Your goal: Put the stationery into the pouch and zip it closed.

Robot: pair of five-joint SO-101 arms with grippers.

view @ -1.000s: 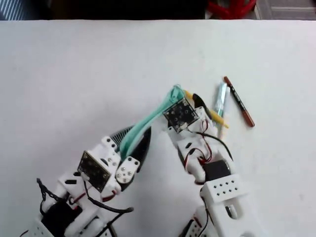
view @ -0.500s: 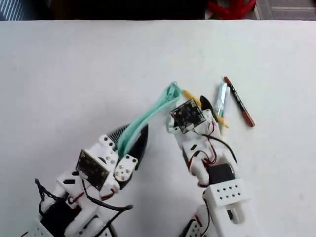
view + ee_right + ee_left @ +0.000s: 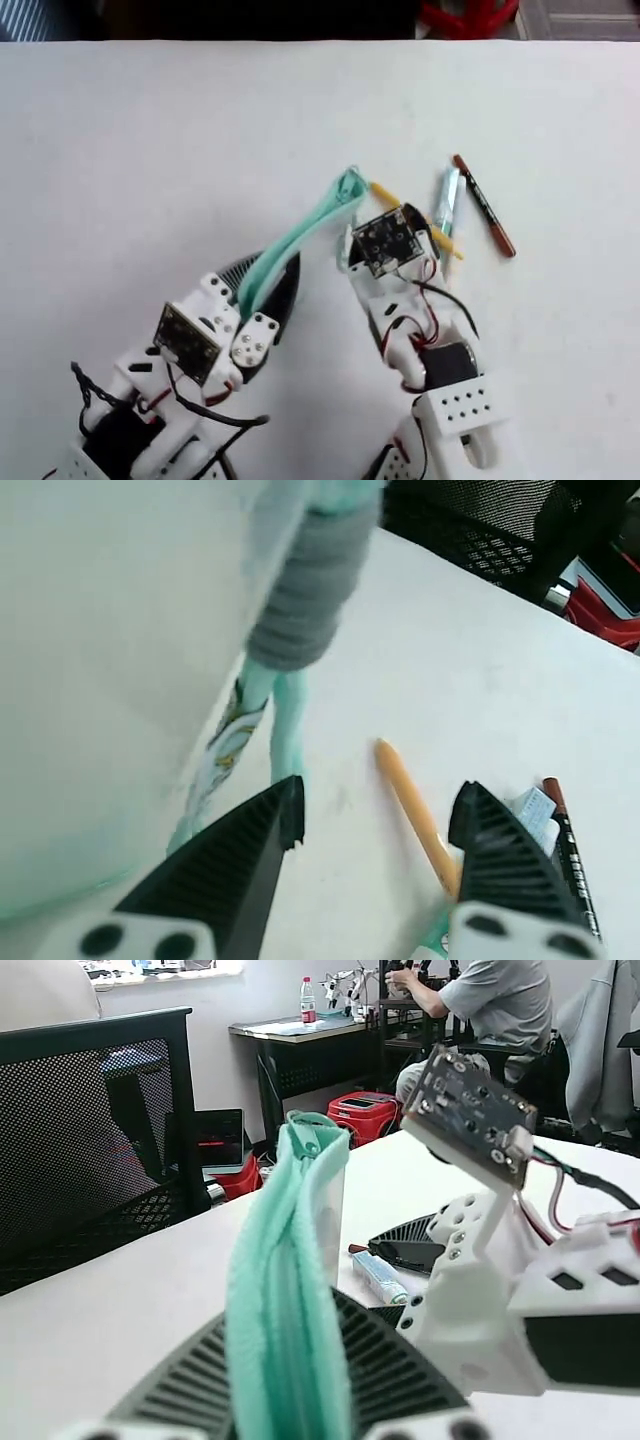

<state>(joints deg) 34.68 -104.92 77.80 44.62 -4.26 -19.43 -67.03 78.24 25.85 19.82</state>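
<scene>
Left tool (image 3: pixel 262 300) is clamped tight on the near end of the pouch (image 3: pixel 300 235). From the left wrist cam you can see its black ribbed fingers (image 3: pixel 400 1370) pinching the fuzzy teal zipper band (image 3: pixel 285 1260), with the pouch standing up on edge and slanting away from it. The side panel looks clear and plasticky.

Right tool (image 3: pixel 380 820) is spread wide and has nothing in it. Its two black wedge-shaped fingers (image 3: pixel 235 865) hang over the table (image 3: pixel 150 130) just beside the far end of the pouch (image 3: pixel 100 680). A grey ribbed piece (image 3: pixel 310 590) hangs at that end, can't tell exactly what it is.

The yellow pencil (image 3: pixel 415 815) lies flat on the white table in the gap between those fingers, not gripped. Just past it there's a silvery tube (image 3: pixel 447 200) and a slim reddish-brown pen (image 3: pixel 483 205) lying side by side, all outside the pouch.
</scene>
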